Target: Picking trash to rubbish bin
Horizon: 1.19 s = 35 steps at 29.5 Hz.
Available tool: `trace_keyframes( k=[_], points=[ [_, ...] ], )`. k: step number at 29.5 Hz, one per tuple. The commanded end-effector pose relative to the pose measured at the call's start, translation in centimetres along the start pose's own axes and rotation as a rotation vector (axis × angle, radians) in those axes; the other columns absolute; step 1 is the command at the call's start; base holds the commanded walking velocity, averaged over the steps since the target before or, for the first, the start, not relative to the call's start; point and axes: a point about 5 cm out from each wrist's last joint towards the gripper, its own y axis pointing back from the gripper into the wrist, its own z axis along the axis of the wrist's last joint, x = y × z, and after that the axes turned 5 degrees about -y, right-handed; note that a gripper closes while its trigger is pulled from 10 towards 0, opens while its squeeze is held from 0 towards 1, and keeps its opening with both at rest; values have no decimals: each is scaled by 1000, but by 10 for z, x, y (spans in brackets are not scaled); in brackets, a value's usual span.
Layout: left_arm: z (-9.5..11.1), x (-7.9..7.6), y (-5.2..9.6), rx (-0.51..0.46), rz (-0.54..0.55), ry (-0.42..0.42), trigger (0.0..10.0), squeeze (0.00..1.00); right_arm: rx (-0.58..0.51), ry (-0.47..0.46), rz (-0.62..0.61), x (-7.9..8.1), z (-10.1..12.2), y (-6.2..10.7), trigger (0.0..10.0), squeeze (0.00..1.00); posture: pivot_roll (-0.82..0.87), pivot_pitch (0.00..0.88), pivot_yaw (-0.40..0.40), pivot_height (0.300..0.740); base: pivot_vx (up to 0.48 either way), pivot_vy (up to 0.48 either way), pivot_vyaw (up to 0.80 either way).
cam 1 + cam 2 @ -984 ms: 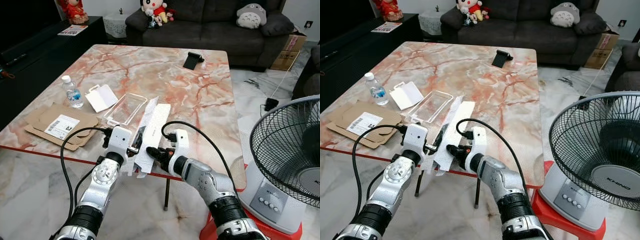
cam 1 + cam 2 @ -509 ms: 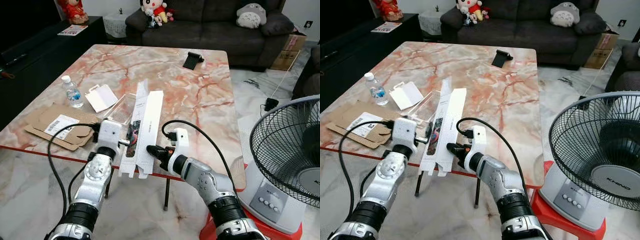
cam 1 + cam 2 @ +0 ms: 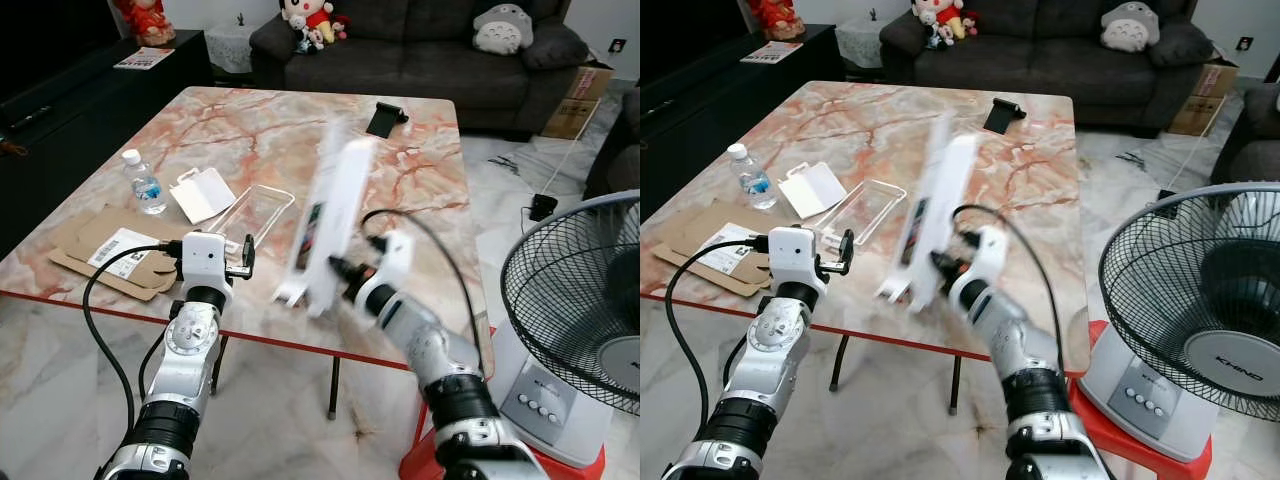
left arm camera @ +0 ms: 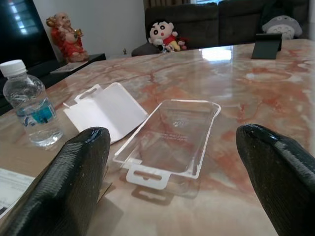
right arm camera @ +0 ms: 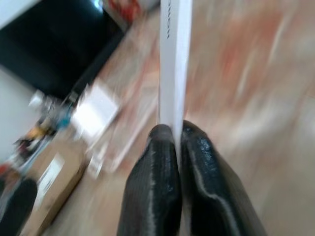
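Observation:
My right gripper [image 3: 338,268] is shut on the lower end of a long white flattened carton [image 3: 332,210], holding it upright and tilted above the front part of the marble table [image 3: 420,170]. In the right wrist view the fingertips [image 5: 162,142] pinch the carton's thin edge [image 5: 175,59]. My left gripper [image 3: 240,262] is open at the table's front edge, left of the carton and apart from it. Its spread fingers [image 4: 74,172] frame a clear plastic tray [image 4: 172,135] that lies flat on the table, with a white card [image 4: 106,110] beside it.
A flattened brown cardboard piece [image 3: 120,250] and a small water bottle [image 3: 146,185] lie at the table's left. A black phone stand [image 3: 385,120] sits at the far side. A floor fan [image 3: 585,300] stands close on the right. A sofa [image 3: 420,50] stands behind the table.
My left gripper let go of the carton and drew back left. My right gripper swung the carton up and to the right, off the table edge.

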Motion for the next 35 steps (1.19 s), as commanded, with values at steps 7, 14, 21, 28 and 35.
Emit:
trace_keyframes(
  k=[7, 14, 21, 28, 35],
  points=[
    [18, -1, -5, -71, 30, 29, 10000, 0, -265, 246, 20, 15, 28, 4, 10000, 0, 18, 30, 21, 740, 0, 0, 0],
    [27, -8, -7, -109, 25, -19, 10000, 0, -412, 391, 36, 23, 30, 10, 10000, 0, 21, 33, 25, 740, 0, 0, 0],
    [32, -10, -7, -140, 22, -78, 10000, 0, -458, 523, 16, 20, 22, 14, 10000, 0, 20, 34, 28, 740, 0, 0, 0],
    [30, -11, -3, -151, 35, -110, 10000, 0, -497, 593, 18, 18, 11, 19, 10000, 0, 20, 34, 28, 740, 0, 0, 0],
    [22, -9, 2, -137, 42, -155, 10000, 0, -499, 614, 18, 16, 7, 19, 10000, 0, 17, 36, 27, 740, 0, 0, 0]
  ],
)
